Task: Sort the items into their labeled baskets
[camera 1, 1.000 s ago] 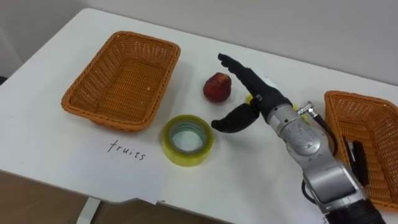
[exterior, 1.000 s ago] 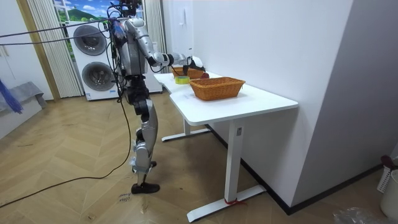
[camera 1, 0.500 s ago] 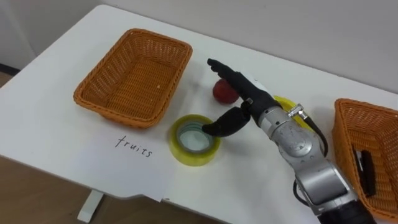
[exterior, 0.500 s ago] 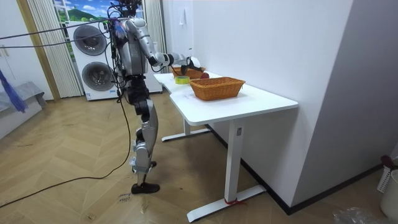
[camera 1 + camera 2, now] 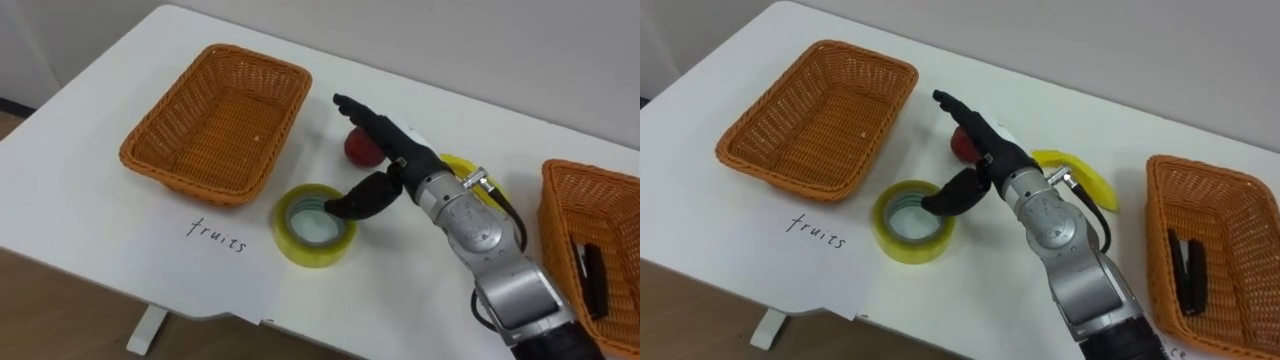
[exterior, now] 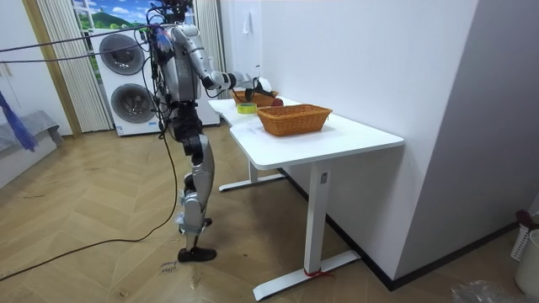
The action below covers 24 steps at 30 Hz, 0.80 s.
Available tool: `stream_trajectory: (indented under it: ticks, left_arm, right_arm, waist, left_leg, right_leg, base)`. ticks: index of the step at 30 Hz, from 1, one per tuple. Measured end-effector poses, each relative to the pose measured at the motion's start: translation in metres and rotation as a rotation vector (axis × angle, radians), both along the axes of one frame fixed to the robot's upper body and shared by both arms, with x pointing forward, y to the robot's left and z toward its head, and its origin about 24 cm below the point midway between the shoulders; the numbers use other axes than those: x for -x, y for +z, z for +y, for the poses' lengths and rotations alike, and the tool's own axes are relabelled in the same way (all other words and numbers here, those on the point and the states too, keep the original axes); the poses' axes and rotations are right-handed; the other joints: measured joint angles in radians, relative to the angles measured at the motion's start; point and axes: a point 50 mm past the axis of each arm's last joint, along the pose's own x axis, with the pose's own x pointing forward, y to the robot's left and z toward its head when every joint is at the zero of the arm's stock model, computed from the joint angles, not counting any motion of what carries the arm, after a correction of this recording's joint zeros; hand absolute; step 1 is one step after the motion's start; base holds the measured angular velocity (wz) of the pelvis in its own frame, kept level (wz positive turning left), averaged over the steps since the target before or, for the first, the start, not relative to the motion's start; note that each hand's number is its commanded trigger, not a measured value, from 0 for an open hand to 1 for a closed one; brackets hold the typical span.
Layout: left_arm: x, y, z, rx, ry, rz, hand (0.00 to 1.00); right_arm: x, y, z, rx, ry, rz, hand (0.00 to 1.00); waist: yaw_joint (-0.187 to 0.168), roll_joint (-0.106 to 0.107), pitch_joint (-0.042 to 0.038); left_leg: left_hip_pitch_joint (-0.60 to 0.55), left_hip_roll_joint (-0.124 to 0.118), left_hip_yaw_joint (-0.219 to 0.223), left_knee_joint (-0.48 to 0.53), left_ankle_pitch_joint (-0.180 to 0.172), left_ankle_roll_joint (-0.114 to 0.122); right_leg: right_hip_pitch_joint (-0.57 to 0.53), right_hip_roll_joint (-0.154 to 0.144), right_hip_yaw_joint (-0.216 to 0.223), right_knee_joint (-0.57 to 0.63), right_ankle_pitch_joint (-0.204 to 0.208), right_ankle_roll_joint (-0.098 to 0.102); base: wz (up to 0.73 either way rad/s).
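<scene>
White bench [image 5: 80,210]: open, empty right hand [image 5: 402,166] points its thumb over the yellow tape roll [image 5: 312,252] (round red apple [image 5: 358,150] behind its fingers)

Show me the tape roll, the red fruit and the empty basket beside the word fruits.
tape roll [image 5: 308,250], left eye view, front of its yellow wall.
red fruit [image 5: 358,150], left eye view, its uncovered left side.
empty basket [image 5: 185,178], left eye view, near woven wall.

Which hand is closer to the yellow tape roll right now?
Right. The right hand hangs at the tape roll's right rim, thumb over its edge, fingers pointing past the apple. The left hand is nowhere around the roll.
</scene>
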Motion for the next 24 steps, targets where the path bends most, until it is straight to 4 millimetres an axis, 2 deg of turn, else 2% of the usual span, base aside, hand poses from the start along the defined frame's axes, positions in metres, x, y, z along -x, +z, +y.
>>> stream_trajectory:
  ticks: [4,9,11,14,17,24]
  left_arm:
    - [0.001,0.000,0.000,-0.003,0.002,0.004,0.00]
    - [-0.001,0.001,0.001,-0.009,0.002,0.000,0.00]
    - [-0.001,0.001,0.001,-0.011,0.002,0.000,0.00]
    - [-0.002,0.002,0.002,-0.015,0.004,-0.001,0.00]
    - [-0.007,0.004,0.002,-0.017,0.001,-0.022,0.00]
    - [-0.010,0.006,0.002,-0.019,-0.002,-0.037,0.00]
  right_arm:
    - [0.000,0.000,0.001,0.013,0.002,-0.003,0.00]
    - [0.001,-0.012,0.005,0.027,0.009,0.043,0.00]
    - [0.002,-0.027,0.008,0.049,0.015,0.104,0.00]
    - [0.004,-0.036,0.010,0.065,0.017,0.147,0.00]
    - [0.003,-0.036,0.010,0.070,0.018,0.149,0.00]
    - [0.001,-0.038,0.010,0.080,0.027,0.162,0.00]
  waist:
    - [0.000,0.001,0.0005]
    - [0.003,0.000,-0.0002]
    - [0.008,0.000,-0.0005]
    - [0.017,-0.002,-0.0017]
    - [0.029,-0.004,-0.0033]
    - [0.031,-0.006,-0.0047]
  left_leg:
    - [-0.002,0.000,0.001,0.000,0.000,0.000]
    - [-0.002,0.000,0.000,0.000,0.000,0.000]
    - [0.003,0.000,-0.001,0.000,0.000,0.000]
    - [0.002,0.000,-0.002,0.000,0.000,0.000]
    - [0.001,0.000,-0.002,0.002,0.000,0.000]
    - [0.000,0.000,-0.003,0.006,0.000,0.000]
  right_leg:
    - [0.001,0.000,0.001,0.000,0.000,0.000]
    - [0.002,0.000,0.001,0.000,0.000,0.000]
    - [0.009,0.000,0.000,0.000,0.000,0.000]
    - [0.008,0.000,0.000,0.000,0.000,0.000]
    - [0.008,0.001,0.000,0.000,0.000,0.000]
    - [0.010,0.001,-0.001,0.000,0.000,0.000]
  base:
    - [0.00]
    - [0.00]
    - [0.02]
    - [0.00]
    - [0.00]
    - [0.00]
